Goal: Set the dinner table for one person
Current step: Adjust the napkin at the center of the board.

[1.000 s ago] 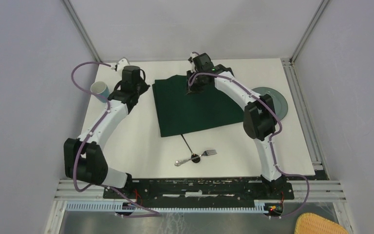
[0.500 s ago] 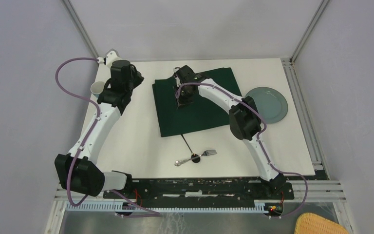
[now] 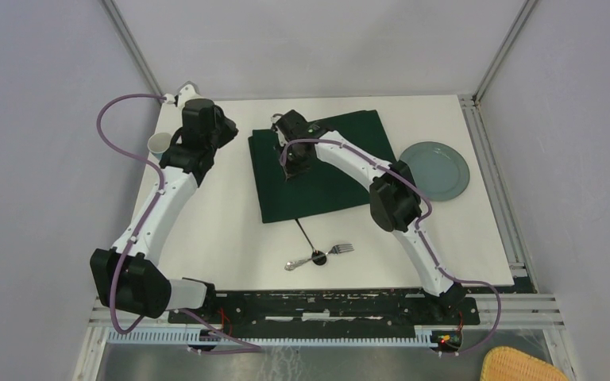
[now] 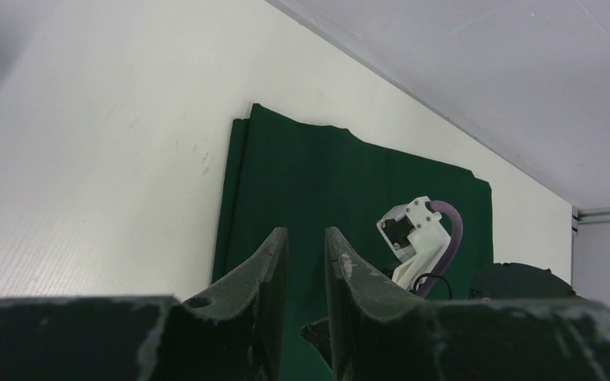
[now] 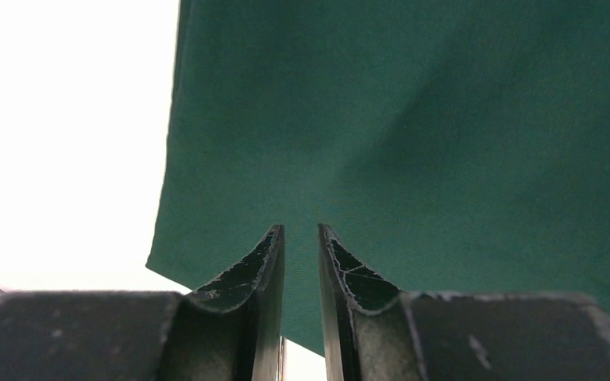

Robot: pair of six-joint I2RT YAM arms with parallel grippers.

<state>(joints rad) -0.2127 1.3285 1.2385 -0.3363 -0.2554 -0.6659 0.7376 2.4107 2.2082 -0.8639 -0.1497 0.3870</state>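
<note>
Right jaws are lowered over the green cloth [image 3: 326, 186]; these and the left jaws are barely parted, empty. The plate [image 3: 437, 171] is judged next.

Quick count, all singles: one green cloth [image 3: 318, 194], one grey-green plate [image 3: 438, 171], one white cup [image 3: 157, 143], one fork [image 3: 340, 249], one skinny dark utensil [image 3: 305, 234], one wicker basket [image 3: 520, 365].

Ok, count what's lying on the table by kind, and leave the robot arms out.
Cloth: 1
Plate: 1
Cup: 1
Fork: 1
Thin dark utensil, kind unclear: 1
Total on the table: 5
</note>
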